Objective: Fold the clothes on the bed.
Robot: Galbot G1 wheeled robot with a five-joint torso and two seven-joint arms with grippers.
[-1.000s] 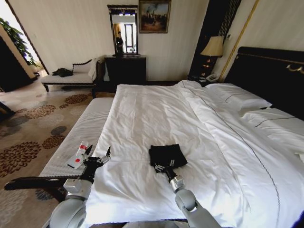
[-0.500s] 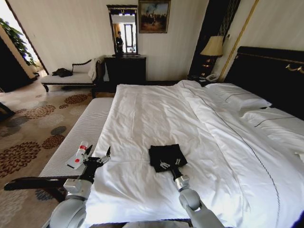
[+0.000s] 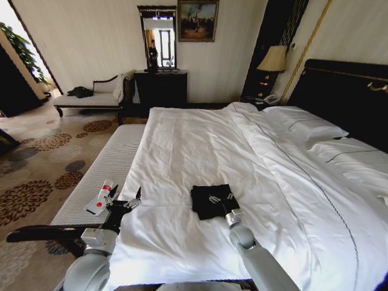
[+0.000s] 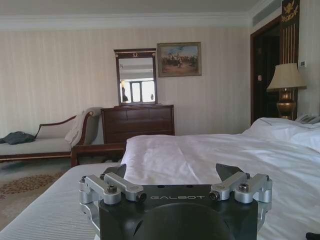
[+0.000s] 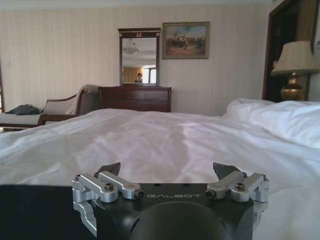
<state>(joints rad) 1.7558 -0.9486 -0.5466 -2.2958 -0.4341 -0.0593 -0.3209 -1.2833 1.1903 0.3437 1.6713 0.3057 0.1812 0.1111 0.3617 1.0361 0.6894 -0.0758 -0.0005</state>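
Open room: bare white duvet of the bed (image 3: 200, 151) all around the folded T-shirt (image 3: 209, 200).
In the way: pillows (image 3: 309, 127) near the headboard.

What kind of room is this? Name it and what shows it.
Likely a hotel bedroom: a large bed with white duvet and pillows, a bedside lamp, and a dark dresser under a mirror.
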